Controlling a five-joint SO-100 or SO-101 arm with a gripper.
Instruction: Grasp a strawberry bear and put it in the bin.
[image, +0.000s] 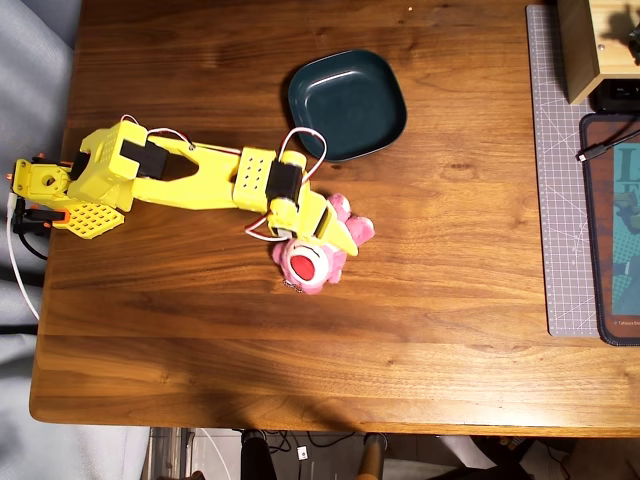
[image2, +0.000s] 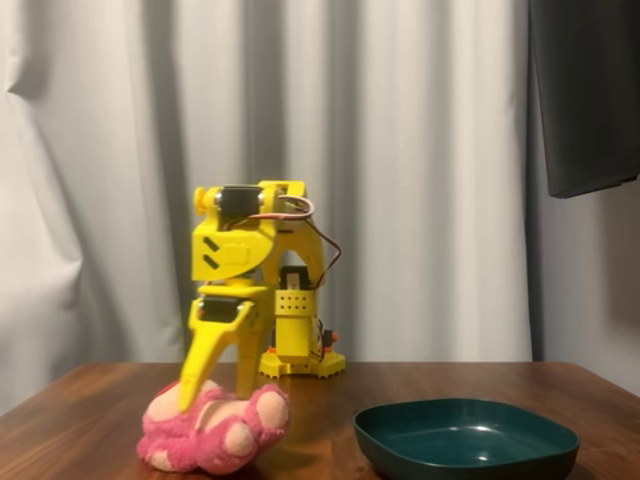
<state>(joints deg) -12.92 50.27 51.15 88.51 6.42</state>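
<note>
- Walnut-brown wooden surface (image: 420, 300) carries everything.
- Yellow arm (image: 190, 180) reaches down over the toy.
- Dark teal bin (image: 347, 104) sits empty, near the bear but apart.
- Pink strawberry bear (image: 312, 262) lies on the surface beneath the hand (image2: 213, 388), whose fingers stand apart, straddling its body.
- Risk: closing on loose plush alone could let the bear slip mid-lift.

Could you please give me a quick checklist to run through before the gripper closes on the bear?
1. Gripper open, jaws astride the strawberry bear: ok in the fixed view.
2. Fingers low enough to touch the plush: ok, tips press into it.
3. Grip centred on the body: cannot tell; the arm hides it in the overhead view.
4. Bin empty: ok.
5. Table bare between bear and bin: ok.
6. Bear not yet lifted: ok.
</note>
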